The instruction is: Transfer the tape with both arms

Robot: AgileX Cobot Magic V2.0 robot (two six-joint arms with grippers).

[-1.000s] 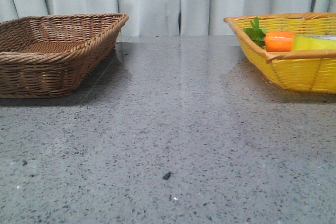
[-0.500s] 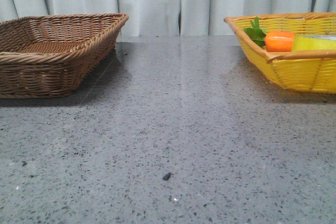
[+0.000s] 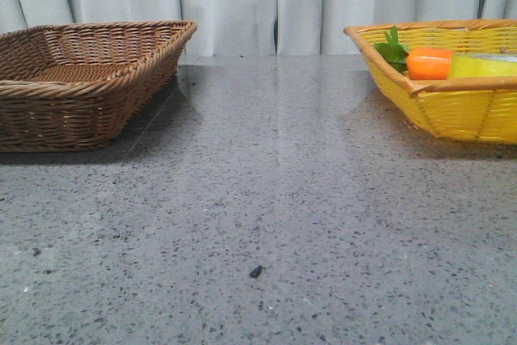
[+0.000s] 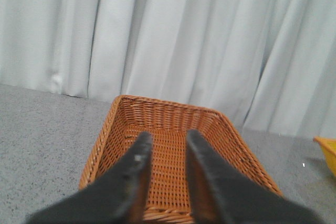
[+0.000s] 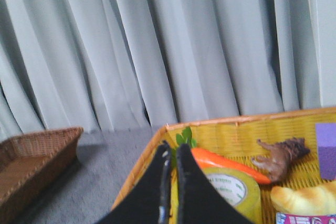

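Right wrist view puts you in front of the yellow basket [image 5: 157,153], and the tape [image 5: 231,190] lies flat inside it, just beside the carrot [image 5: 226,163], with a toy animal [image 5: 281,161], a purple block [image 5: 326,150] and a yellowish bread-like piece [image 5: 304,198] around it. Your right gripper [image 5: 171,153] hangs short of the near rim, fingers almost touching, holding nothing. Your left gripper [image 4: 165,142] hovers in front of the brown basket [image 4: 157,116], fingers a narrow gap apart, also empty. So nothing is done yet, I'd say: pickup, handover and drop-off all remain. For room, the grey table [image 3: 266,199] between the baskets looks wide open for the exchange; mind the yellow basket's raised rim and the crowding beside the roll.
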